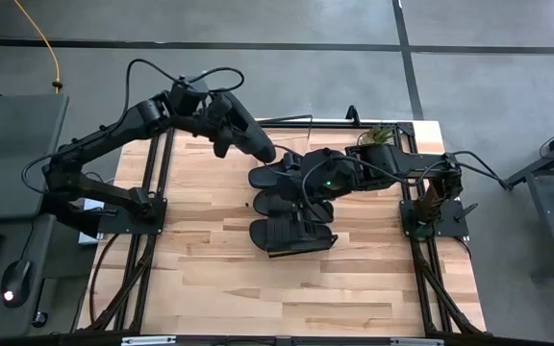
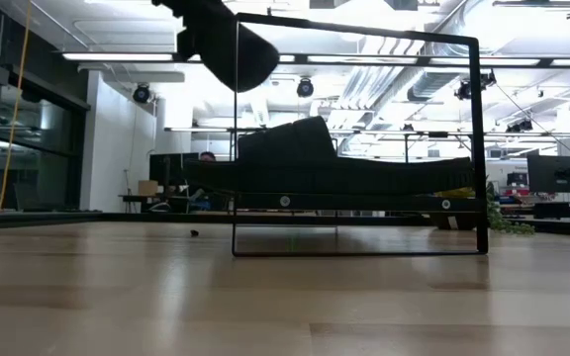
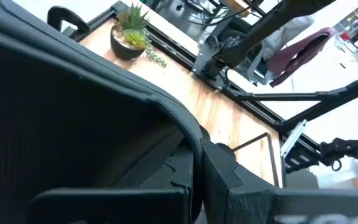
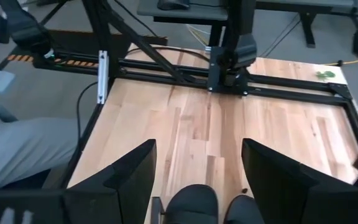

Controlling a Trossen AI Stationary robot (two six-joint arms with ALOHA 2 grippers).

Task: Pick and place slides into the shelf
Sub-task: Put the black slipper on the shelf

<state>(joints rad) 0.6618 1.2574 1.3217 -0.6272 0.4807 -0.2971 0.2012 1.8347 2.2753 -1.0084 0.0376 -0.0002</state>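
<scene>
Plainly, the risk sits with the left gripper, which is clamped tight on a black slide and carries it above the tabletop, just short of the shelf. Three more slides already lie close together beyond that sandal's toe, toward the right arm, so free room on the plank looks scarce. If the carried sandal comes down at its present slant, I judge its toe could land on the nearest slide and shove it off the shelf, or catch the thin black wire frame and twist in the grip. A pinch on one edge of a soft sole could also let it sag or slip.

From the level view the held slide hangs high and tilted, well above the sandals resting on the shelf.

The left arm reaches across from its base, elbow bent, wrist turned toward the middle of the table. The right arm stretches out high from its own side, its right gripper spread wide and holding nothing, poised directly over the slides below its fingers. A small potted plant stands behind that arm.
</scene>
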